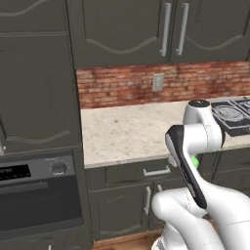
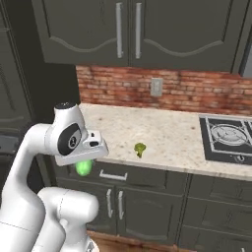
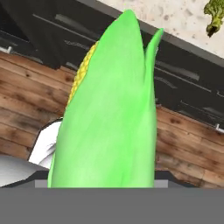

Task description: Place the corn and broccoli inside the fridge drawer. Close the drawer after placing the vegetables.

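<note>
One corn (image 3: 109, 113), one broccoli (image 2: 140, 149), one stove (image 2: 229, 139), one wall outlet (image 2: 156, 87).

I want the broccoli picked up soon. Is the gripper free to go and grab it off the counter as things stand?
Probably not yet: the gripper is holding the corn. The broccoli lies alone near the counter edge, otherwise unobstructed.

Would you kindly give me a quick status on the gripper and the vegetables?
Gripper shut on corn, carried off the counter. Broccoli on the counter near its front edge. Nothing blocking.
</note>
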